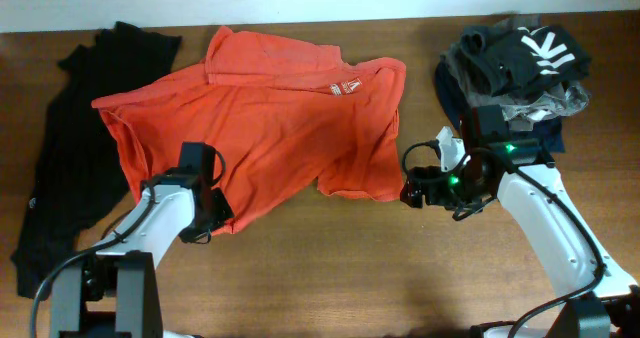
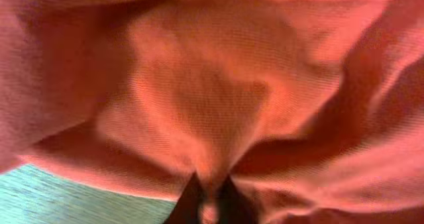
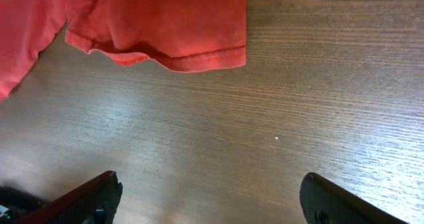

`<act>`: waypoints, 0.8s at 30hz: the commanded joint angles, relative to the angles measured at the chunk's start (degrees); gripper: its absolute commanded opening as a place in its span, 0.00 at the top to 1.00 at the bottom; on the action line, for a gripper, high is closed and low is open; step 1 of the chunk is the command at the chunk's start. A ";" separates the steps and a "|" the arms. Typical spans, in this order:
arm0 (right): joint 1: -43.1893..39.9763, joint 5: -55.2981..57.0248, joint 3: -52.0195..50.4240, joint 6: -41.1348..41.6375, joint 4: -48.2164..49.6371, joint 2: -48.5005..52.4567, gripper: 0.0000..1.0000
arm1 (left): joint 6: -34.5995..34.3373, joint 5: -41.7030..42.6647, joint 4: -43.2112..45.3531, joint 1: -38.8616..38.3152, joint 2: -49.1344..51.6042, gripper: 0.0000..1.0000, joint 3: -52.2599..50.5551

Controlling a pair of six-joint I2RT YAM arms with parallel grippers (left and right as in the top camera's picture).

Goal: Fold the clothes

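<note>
The orange-red T-shirt (image 1: 270, 108) lies rumpled across the middle of the surface (image 1: 330, 278), toward its far edge, a black garment (image 1: 70, 128) along the left edge and a heap of dark clothes (image 1: 520, 58) in the far right corner. We see the left jaws pressed together on a pinch of its near hem, while the right jaws stand spread over bare wood just beside the end of a sleeve, touching nothing. We judge the right jaws should take that end too, so that we draw the shirt taut and level before laying any fold.
</note>
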 commanded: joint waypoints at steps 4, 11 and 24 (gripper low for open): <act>0.31 -0.79 -0.31 0.28 -0.37 -0.02 0.09 | 1.77 0.83 1.88 -0.02 1.60 1.00 -0.85; 0.33 -0.76 -0.31 0.28 -0.33 -0.02 0.09 | 8.33 0.92 -4.79 -0.02 1.55 1.00 11.08; 0.31 -0.72 -1.46 0.26 0.85 -0.02 0.09 | 14.40 -15.98 -5.88 -0.02 1.57 1.00 27.08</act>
